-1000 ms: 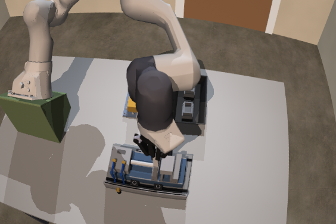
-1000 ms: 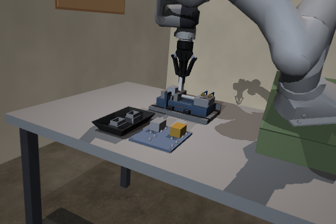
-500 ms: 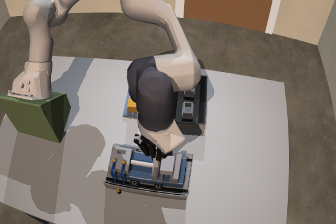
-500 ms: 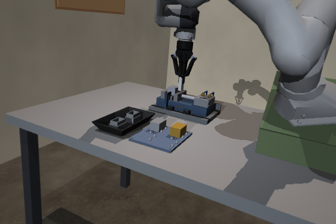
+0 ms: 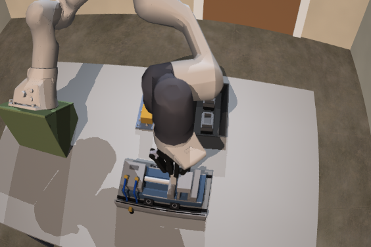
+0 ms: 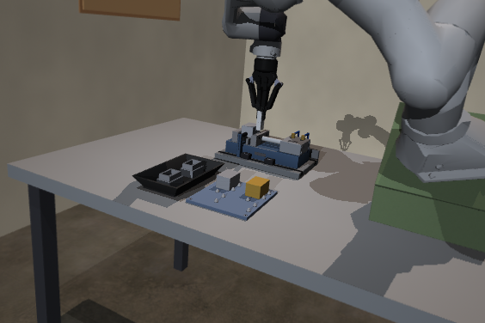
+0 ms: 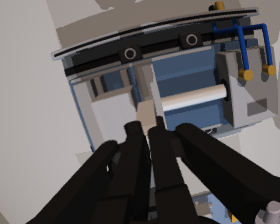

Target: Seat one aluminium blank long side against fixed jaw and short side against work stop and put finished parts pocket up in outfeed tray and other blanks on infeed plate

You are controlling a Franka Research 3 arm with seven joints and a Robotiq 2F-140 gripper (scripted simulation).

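Vise (image 6: 267,150) beneath closed gripper (image 6: 260,119) holding a pale piece

Workshop cell (vise (image 6: 275,153), tabletop arm (image 6: 387,23))

— What does the arm (image 5: 171,14) look like?
— Pale, rounded links, with a dark charcoal wrist section (image 5: 169,106).
— And the gripper (image 6: 260,117)?
— Black linked fingers, small silver screws at the knuckles, pale flange above.
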